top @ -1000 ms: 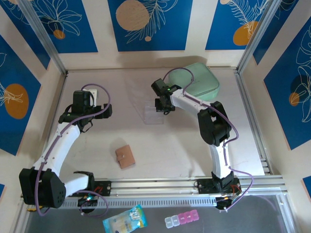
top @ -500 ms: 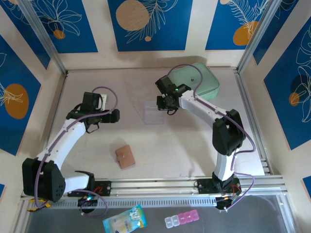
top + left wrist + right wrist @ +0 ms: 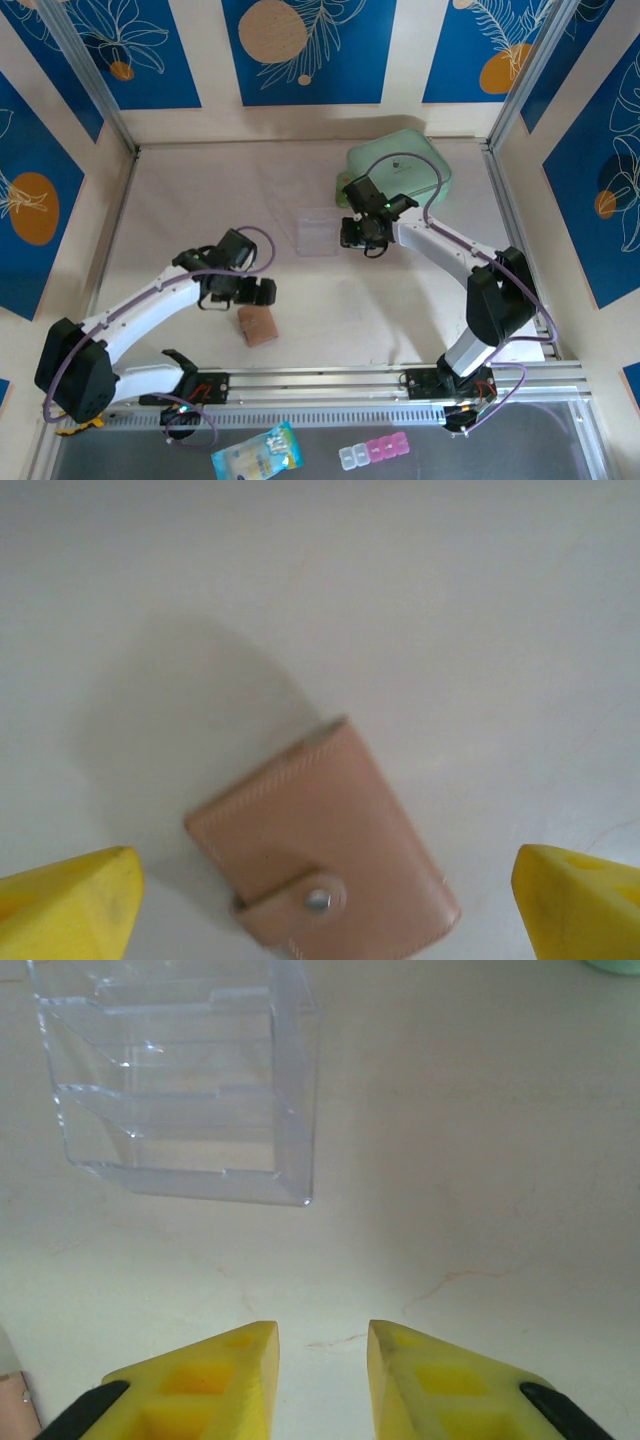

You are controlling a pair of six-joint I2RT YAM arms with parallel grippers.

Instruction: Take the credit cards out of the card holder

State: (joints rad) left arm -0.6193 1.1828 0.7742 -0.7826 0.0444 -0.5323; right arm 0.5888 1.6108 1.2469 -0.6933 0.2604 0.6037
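**Left gripper poised over the shut holder**

The holder [image 3: 325,845] lies flat on the table [image 3: 200,200] near the front edge, left of centre; it is folded closed with its tab snapped down, so the cards are most likely inside, behind the flap; nothing has come out yet. The left gripper [image 3: 262,294] hangs just above and behind it, jaws spread wide; in the wrist view one yellow finger [image 3: 65,900] sits at each lower corner with the holder between them and touching neither. That spread fits a straddling approach; the wallet lies slantwise to the fingers, so I judge a wrist turn may be needed before closing. The snap [image 3: 318,901] faces up on the left side, which leaves it reachable; it has to be undone before any card can slide free, likely with one arm pinning and the other pulling.

The right gripper [image 3: 362,238] sits mid-table, jaws a narrow slit apart and holding nothing; it points at a clear box [image 3: 180,1090] just ahead of it, apart from it. A green pouch [image 3: 400,160] lies at the back right, well away. A printed packet [image 3: 257,452] and a pill case [image 3: 373,452] lie on the dark strip in front of the arm bases. Nothing stands between the left gripper and the holder; the right arm has open table to cross toward it.
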